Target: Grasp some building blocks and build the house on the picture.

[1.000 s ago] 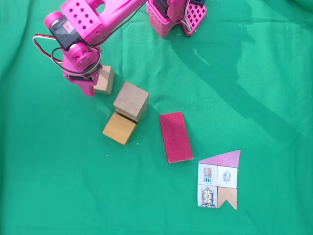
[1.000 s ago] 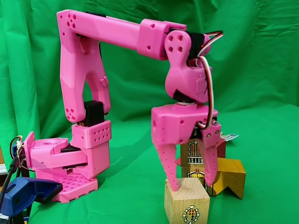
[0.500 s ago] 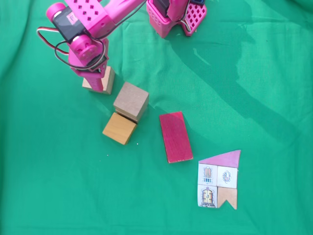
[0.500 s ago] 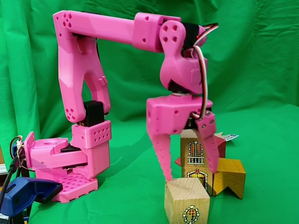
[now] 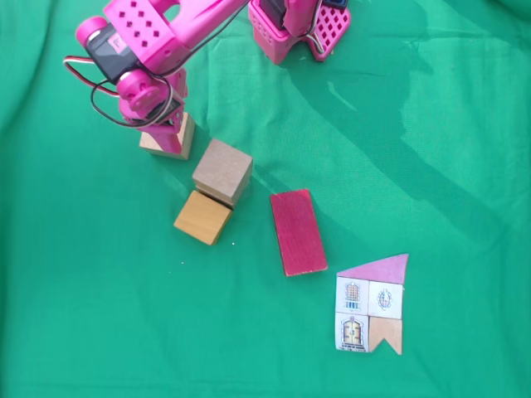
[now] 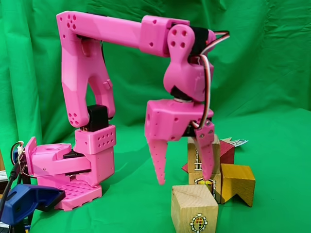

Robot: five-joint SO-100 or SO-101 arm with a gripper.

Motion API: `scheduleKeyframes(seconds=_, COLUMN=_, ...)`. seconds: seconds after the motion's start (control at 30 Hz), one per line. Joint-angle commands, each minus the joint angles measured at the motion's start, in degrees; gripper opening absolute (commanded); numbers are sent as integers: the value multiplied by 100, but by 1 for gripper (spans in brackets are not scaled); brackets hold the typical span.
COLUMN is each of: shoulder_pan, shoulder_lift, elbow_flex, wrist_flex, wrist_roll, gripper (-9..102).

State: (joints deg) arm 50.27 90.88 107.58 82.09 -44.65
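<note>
My pink gripper (image 6: pixel 183 179) stands open, its fingertips hovering just above the nearest pale wooden cube (image 6: pixel 194 209) and spread wider than it. In the fixed view from above, the gripper (image 5: pixel 163 128) covers part of that cube (image 5: pixel 172 143) at the upper left. A second pale block (image 5: pixel 222 171) sits down and to the right, touching an orange-brown cube (image 5: pixel 202 217). The dark-red rectangular block (image 5: pixel 298 231) lies flat in the middle. The paper picture (image 5: pixel 372 305) of the house, with a pink roof, lies at the lower right.
The arm's pink base (image 5: pixel 299 29) sits at the top edge on green cloth (image 5: pixel 431 166). From the side, the printed pale block (image 6: pixel 193 167), the orange cube (image 6: pixel 238 183) and the red block (image 6: pixel 226 149) crowd behind the gripper. A blue clamp (image 6: pixel 24 201) is at the lower left.
The gripper moved from over the pale cube a little to the left in the side view and rose a little, its fingertips lifting off the cube's top. The blocks have not moved.
</note>
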Motion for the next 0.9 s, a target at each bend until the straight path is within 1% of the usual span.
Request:
scheduleKeyframes(seconds=0.0, shoulder_pan=9, shoulder_lift=-88, elbow_flex=-272, wrist_flex=-167, wrist_roll=-44, gripper=33)
scheduleKeyframes(seconds=0.13, shoulder_pan=18, shoulder_lift=-316, elbow_flex=-334, wrist_flex=-439, wrist_roll=-44, gripper=33)
scheduleKeyframes(seconds=0.43, shoulder_pan=18, shoulder_lift=-545, elbow_flex=-334, wrist_flex=-624, wrist_roll=-44, gripper=33)
scheduleKeyframes(seconds=0.6, shoulder_pan=26, shoulder_lift=-800, elbow_flex=-343, wrist_flex=-949, wrist_roll=-44, gripper=33)
scheduleKeyframes(seconds=0.87, shoulder_pan=26, shoulder_lift=-870, elbow_flex=-237, wrist_flex=-976, wrist_roll=-44, gripper=32)
